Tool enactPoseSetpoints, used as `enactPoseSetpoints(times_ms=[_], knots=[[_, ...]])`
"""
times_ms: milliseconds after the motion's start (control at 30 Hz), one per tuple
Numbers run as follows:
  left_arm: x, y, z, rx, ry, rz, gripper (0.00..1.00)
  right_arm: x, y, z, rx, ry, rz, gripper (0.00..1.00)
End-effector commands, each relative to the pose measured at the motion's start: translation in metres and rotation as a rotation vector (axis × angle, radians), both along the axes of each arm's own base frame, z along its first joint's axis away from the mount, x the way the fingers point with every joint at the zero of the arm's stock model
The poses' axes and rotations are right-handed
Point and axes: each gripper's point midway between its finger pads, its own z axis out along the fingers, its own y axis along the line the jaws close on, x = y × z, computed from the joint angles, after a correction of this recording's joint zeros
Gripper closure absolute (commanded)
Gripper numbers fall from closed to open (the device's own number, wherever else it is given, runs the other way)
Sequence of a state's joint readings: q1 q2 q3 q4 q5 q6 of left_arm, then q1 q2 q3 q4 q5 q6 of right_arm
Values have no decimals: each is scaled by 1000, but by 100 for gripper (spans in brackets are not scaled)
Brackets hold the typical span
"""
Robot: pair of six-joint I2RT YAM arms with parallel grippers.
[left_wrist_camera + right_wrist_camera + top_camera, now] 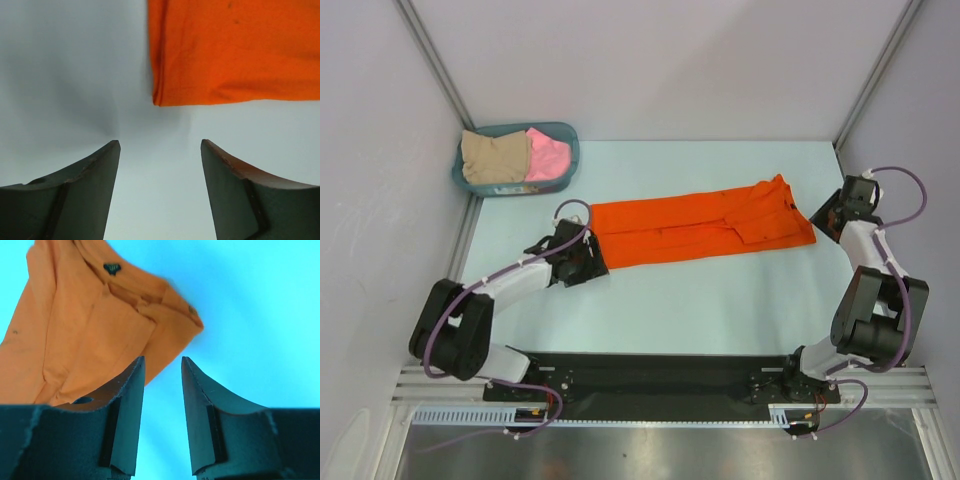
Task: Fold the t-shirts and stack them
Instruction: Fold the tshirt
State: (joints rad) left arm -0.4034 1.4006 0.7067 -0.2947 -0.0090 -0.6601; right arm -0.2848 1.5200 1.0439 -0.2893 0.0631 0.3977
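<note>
The pale bench (pixel 720 300) carries the orange t-shirt (pixel 700 230), folded into a long strip, and a teal basket (pixel 510 187) in its far left corner.

T-shirts: three in all.
Orange: one orange t-shirt (pixel 700 228), on the table (pixel 720 300), to the right of the basket (pixel 572 150) and apart from it.
Pink: one pink t-shirt (pixel 548 155), inside the basket, in its right half.
Beige: one beige t-shirt (pixel 495 157), inside the basket, in its left half.
Baskets: one.
Tables: one.
Arms: two, the left arm (pixel 510 285) and the right arm (pixel 875 300).
Grippers: two, the left gripper (pixel 160 145) and the right gripper (pixel 162 360), each with two fingers.
</note>
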Motion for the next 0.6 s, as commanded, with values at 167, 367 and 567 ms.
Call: enactPoseSetpoints(times_ms=[167,367,567], knots=[[35,6,-4,-16,-13,148,33,-19,23,-34,191,-26,-2,60],[42,3,-16,-35,26,150,44,-26,19,-54,295,-48,-30,59],[27,-9,-37,-99,89,121,70,-22,20,-64,355,-77,-33,58]])
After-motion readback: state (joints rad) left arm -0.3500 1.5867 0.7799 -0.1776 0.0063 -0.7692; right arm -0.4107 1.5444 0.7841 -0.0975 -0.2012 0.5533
